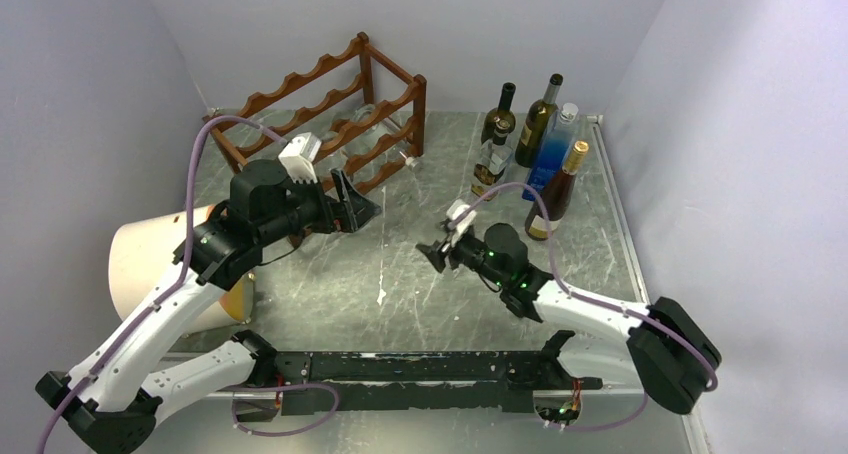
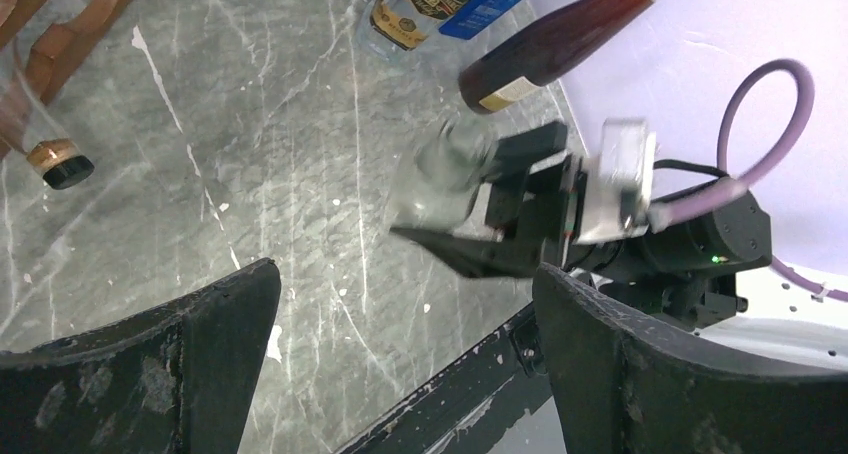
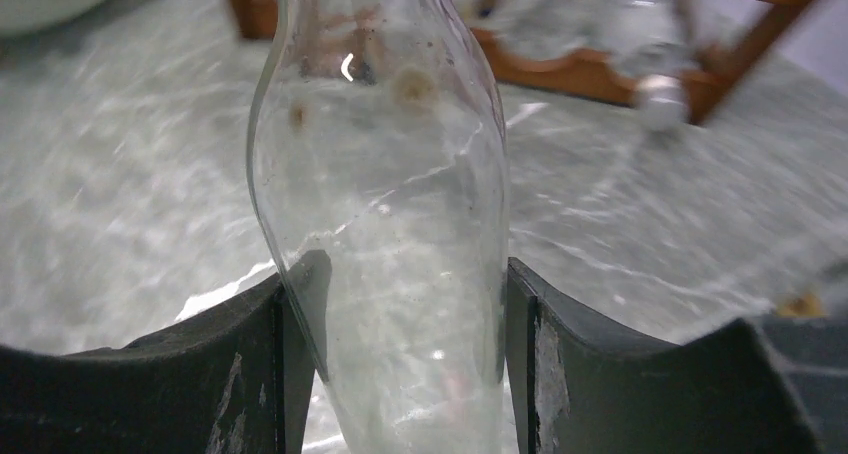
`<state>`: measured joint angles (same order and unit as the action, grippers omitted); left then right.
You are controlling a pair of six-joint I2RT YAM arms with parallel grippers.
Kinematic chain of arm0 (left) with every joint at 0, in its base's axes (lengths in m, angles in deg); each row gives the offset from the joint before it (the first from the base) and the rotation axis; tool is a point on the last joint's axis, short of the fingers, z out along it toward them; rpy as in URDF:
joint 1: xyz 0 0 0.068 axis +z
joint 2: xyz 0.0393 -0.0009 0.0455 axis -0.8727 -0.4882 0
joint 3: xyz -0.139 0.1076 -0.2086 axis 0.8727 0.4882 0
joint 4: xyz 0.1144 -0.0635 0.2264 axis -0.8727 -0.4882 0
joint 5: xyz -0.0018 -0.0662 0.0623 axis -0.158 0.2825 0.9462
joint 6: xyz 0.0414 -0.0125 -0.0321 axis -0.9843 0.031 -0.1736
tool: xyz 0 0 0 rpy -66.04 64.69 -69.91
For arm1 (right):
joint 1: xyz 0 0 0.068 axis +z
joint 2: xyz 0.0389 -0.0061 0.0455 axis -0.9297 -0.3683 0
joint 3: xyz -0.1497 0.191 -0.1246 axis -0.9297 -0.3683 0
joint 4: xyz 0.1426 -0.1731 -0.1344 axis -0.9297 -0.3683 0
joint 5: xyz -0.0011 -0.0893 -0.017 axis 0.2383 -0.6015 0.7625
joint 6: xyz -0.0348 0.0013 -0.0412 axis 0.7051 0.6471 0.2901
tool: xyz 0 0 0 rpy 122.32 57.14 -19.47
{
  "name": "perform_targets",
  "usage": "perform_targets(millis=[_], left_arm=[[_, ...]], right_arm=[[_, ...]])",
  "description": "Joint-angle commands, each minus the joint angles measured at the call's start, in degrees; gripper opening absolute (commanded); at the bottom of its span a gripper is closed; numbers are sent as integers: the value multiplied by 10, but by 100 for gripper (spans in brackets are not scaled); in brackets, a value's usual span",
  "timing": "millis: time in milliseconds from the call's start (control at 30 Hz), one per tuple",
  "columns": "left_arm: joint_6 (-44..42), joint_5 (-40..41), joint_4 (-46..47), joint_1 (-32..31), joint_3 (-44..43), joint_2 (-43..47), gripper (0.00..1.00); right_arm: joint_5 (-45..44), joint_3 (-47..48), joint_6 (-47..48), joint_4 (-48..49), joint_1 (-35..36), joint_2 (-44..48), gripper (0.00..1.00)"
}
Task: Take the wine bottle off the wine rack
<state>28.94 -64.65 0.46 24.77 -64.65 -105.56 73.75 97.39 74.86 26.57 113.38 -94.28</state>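
The reddish-brown wine rack [image 1: 320,99] stands at the back left; clear bottles still lie in its lower tiers [image 1: 385,134]. My right gripper [image 1: 440,249] is shut on a clear glass wine bottle [image 3: 390,174], out over the table in front of the rack. Its fingers [image 3: 250,364] press both sides of the glass. The same bottle shows in the left wrist view [image 2: 440,174], upright in the right gripper. My left gripper [image 1: 355,209] is open and empty, hovering near the rack's front right corner and facing the right arm. In the top view the held bottle is hard to make out.
Several bottles [image 1: 540,144] stand together at the back right. A bottle neck with a dark cap [image 2: 60,164] sticks out of the rack [image 2: 60,14]. A white cylinder [image 1: 140,259] lies at the left edge. Walls close in on three sides.
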Motion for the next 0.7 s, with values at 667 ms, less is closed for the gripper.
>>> perform_targets(millis=[667], left_arm=[[-56, -35, 21, 1, -20, -27, 100]], right_arm=[[-345, -163, -60, 714, -147, -182, 0]])
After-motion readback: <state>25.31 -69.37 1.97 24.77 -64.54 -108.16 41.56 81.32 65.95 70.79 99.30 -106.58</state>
